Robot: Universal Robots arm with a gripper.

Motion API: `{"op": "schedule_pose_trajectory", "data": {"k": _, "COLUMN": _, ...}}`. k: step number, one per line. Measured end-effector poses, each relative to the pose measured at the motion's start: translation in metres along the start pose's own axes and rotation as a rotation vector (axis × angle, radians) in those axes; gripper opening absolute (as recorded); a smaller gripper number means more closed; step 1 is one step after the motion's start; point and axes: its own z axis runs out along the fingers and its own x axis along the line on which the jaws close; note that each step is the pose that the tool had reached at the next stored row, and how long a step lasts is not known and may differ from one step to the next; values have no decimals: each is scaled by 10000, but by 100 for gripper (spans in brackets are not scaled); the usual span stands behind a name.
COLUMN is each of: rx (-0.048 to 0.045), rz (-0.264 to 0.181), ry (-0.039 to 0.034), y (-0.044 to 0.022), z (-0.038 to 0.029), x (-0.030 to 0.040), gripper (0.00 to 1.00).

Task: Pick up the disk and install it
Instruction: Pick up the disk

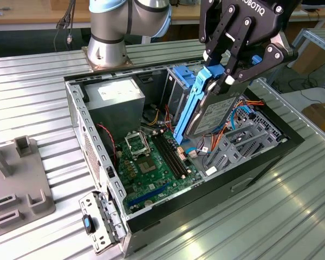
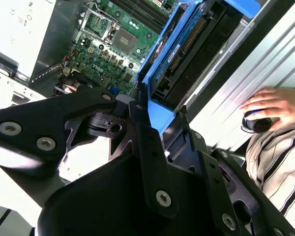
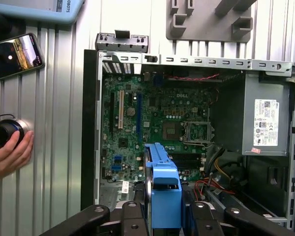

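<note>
My gripper [image 1: 230, 73] hangs over the open computer case [image 1: 76, 103], shut on the disk [image 1: 208, 111]. The disk is a silver-grey hard drive in bright blue rails. It is held on edge by its upper end and tilted, and its lower end reaches into the case beside the green motherboard [image 1: 151, 162] and a grey drive cage [image 1: 244, 141]. Both wrist views show the blue-railed disk [image 2: 187, 44] [image 3: 162, 187] clamped between the black fingers [image 2: 137, 105] [image 3: 132, 209], above the motherboard [image 3: 152, 113].
A power supply [image 1: 116, 95] fills the case's far corner, and orange and blue cables lie by the cage. A loose bracket [image 1: 100, 222] leans at the case's near corner. A grey fixture [image 1: 21, 179] sits at the exterior view's left. A person's hand [image 3: 7, 152] rests beside the case.
</note>
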Motion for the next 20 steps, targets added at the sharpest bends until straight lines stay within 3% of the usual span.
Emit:
{"op": "schedule_pose_trajectory", "data": {"k": 9, "rx": 0, "rz": 1, "ry": 1, "y": -40, "z": 0, "x": 5, "gripper": 36}}
{"op": "schedule_pose_trajectory", "data": {"k": 16, "rx": 0, "rz": 0, "ry": 1, "y": -38, "z": -4, "x": 94, "gripper": 36}}
{"op": "schedule_pose_trajectory", "data": {"k": 20, "rx": 0, "rz": 0, "ry": 1, "y": -38, "z": -5, "x": 98, "gripper": 36}}
